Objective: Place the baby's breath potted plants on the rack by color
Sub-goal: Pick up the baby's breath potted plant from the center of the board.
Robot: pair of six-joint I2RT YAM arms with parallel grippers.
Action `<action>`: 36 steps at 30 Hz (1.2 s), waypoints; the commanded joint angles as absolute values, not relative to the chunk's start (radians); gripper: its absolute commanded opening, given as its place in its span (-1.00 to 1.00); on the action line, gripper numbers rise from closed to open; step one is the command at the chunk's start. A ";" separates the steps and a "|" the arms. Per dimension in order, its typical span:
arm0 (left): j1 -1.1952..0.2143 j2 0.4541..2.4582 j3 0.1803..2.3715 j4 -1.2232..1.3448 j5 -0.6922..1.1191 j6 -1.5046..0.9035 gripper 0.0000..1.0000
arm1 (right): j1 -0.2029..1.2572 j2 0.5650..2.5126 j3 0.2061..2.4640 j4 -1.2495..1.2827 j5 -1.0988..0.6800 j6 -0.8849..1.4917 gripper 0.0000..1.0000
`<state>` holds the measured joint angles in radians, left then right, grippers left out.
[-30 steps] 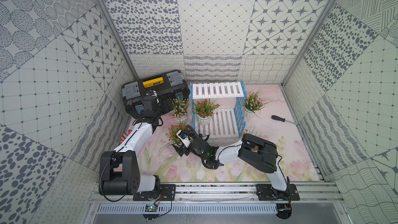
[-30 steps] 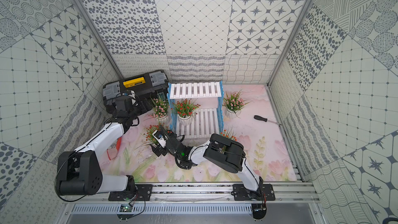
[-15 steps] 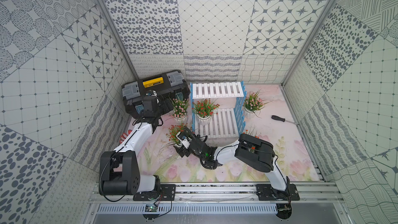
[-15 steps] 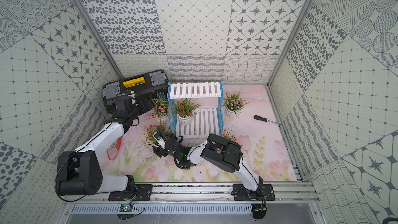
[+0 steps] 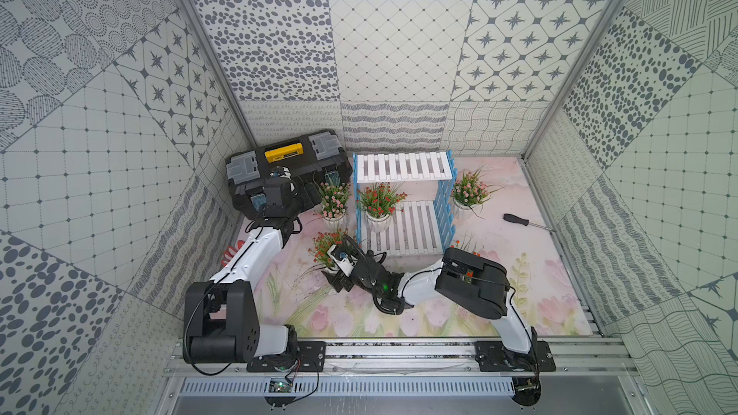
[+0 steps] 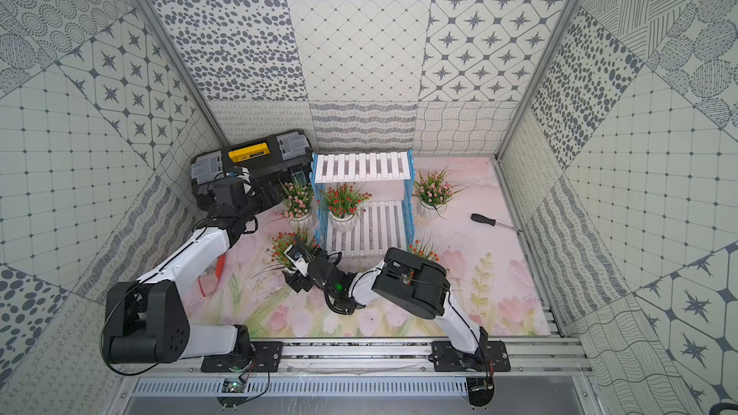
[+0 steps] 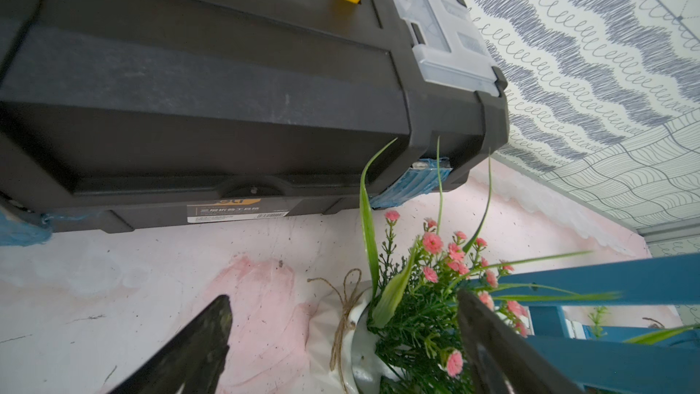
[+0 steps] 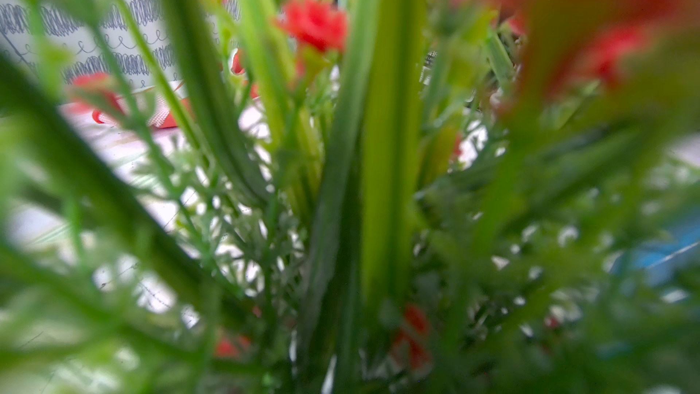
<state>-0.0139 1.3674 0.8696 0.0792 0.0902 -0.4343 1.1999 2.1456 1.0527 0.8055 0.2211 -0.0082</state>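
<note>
**Handling.** Each baby's breath potted plant is judged light and top-bushy, with soft, springy foliage over a stiff white ribbed pot. The foliage yields under pressure and offers no firm hold. Take hold across the pot wall, below the rim, with one jaw on either side. The ribs should aid grip, but so light a pot will tip if nudged off-centre.

**Left side.** The left gripper [image 7: 344,297] has its jaws spread wide and holds nothing. The left pink plant [image 7: 428,297] sits beyond them on the floor mat [image 5: 519,273]. One finger [image 7: 492,335] overlaps the foliage above its pot [image 7: 325,335] in the wrist view. This plant stands just left of the rack [image 5: 403,165], near the black toolbox [image 5: 287,161].

**Right side.** The right gripper [image 5: 337,275] is low at the base of the near red plant [image 5: 325,247], on the mat near and left of the rack's lower tier. Its wrist view shows only blurred stems and red blossoms. Whether the jaws are released or clenched on the pot cannot be told.

**Others.**
- The shelved red plant [image 5: 379,201] stands at the left end of the lower tier.
- The right pink plant [image 5: 469,193] stands on the mat just right of the rack.
- A fifth red plant [image 6: 423,251] shows partly behind the right arm [image 6: 411,285].

**Orientation.** Every plant appears upright, with its long axis vertical, pot down and blossoms up. Keep that axis vertical in transit.
</note>
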 commanded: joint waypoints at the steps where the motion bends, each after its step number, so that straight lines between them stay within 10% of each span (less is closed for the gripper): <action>1: -0.011 1.359 0.874 0.105 0.099 -0.433 0.86 | 1.203 2.077 1.031 0.870 0.188 0.010 0.65; 36: -0.012 1.365 0.875 0.107 0.095 -0.433 0.86 | 1.265 1.646 0.866 0.673 0.117 0.009 0.59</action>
<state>-0.0139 1.3674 0.8696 0.0795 0.0902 -0.4351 1.2518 1.7226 0.8753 0.6342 0.0898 0.0147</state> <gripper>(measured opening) 0.929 0.925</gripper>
